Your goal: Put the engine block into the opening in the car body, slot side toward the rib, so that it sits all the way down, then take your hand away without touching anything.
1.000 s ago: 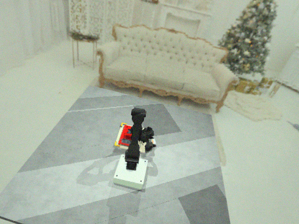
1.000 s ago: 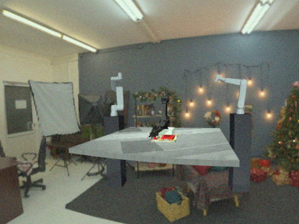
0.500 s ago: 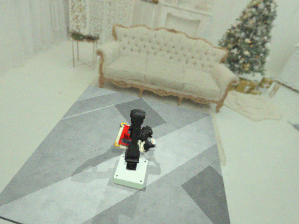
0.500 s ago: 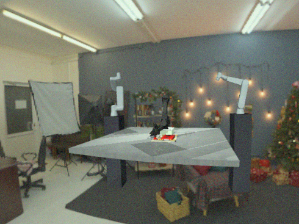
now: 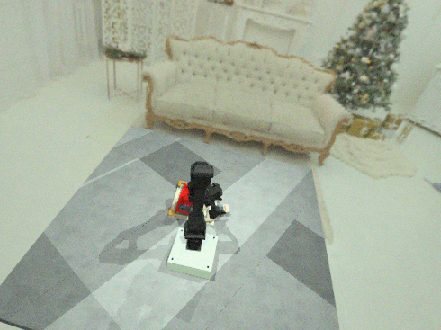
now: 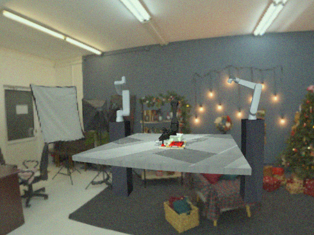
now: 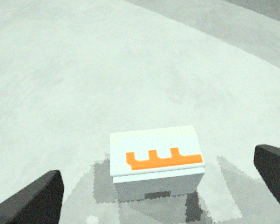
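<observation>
The engine block is a small white box with an orange comb-shaped mark on its top. It rests on the table top, outside the car body. The car body is a red piece with an orange rim and sits to the left of the arm, partly hidden by it. My gripper is open wide. Its two dark fingers stand on either side of the block and clear of it. The opening and the rib are hidden behind the arm.
The arm's white base plate stands on the grey patterned table top, just in front of the car body.
</observation>
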You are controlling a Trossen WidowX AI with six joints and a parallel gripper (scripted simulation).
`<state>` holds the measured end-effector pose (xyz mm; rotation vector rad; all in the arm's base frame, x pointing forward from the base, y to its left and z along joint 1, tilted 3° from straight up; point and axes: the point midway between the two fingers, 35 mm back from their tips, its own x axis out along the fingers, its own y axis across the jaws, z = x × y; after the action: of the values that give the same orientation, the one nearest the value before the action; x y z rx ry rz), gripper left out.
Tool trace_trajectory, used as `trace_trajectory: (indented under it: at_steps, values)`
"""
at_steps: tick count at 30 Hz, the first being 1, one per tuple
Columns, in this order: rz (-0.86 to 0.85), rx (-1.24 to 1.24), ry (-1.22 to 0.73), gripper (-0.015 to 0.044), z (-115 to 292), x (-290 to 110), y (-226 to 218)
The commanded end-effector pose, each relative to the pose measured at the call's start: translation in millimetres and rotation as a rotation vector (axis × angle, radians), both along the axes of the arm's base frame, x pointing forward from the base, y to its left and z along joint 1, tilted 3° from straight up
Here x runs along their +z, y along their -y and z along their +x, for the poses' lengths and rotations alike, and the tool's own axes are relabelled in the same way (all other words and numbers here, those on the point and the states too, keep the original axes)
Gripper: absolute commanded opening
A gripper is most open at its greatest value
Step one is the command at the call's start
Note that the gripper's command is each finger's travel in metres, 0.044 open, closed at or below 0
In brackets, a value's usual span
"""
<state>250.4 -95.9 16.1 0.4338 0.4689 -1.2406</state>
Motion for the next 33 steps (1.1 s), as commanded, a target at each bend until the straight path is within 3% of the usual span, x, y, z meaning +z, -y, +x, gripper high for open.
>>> trace_trajectory:
  at_steps: [1, 8, 21, 33]
  values:
    - [-0.001, 0.003, -0.004, 0.0440, -0.1, -0.1, 0.0]
    - [0.063, 0.000, -0.057, 0.0440, 2.8, -3.5, 3.7]
    - [0.449, -0.002, -0.257, 0.0440, 9.1, -5.6, 20.1]
    - [0.846, 0.028, -0.285, 0.0440, 7.5, 20.9, 29.3]
